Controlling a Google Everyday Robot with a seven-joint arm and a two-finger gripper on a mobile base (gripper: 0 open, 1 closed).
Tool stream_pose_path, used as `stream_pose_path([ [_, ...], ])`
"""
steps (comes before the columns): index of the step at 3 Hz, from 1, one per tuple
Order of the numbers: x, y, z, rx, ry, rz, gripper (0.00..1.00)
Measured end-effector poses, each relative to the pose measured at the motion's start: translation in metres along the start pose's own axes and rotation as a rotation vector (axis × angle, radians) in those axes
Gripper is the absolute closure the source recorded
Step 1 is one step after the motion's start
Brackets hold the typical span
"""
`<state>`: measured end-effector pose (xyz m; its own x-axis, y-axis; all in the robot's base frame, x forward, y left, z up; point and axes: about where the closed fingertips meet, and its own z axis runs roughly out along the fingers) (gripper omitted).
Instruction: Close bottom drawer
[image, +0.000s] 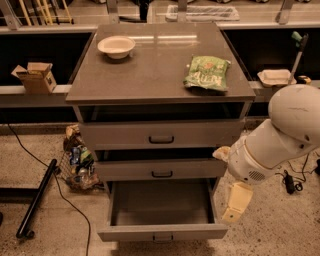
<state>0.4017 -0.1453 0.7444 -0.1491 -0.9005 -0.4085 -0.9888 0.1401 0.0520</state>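
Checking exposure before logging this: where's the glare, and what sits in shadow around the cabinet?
Camera view: glare streaks the cabinet top beside the bowl; the open bottom drawer is dim inside; the recesses behind are black; the gripper, right of that drawer, hangs in plain light.
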Motion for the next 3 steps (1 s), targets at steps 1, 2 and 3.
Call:
stream_pose_path([
  [1,0.002,-0.001,0.032,-0.046,0.034,-0.009,0.0],
  [2,0.012,-0.003,0.09,-0.107,0.032,-0.017,0.0],
  [3,0.025,-0.007,0.158,-0.134,-0.014,-0.015,0.0],
])
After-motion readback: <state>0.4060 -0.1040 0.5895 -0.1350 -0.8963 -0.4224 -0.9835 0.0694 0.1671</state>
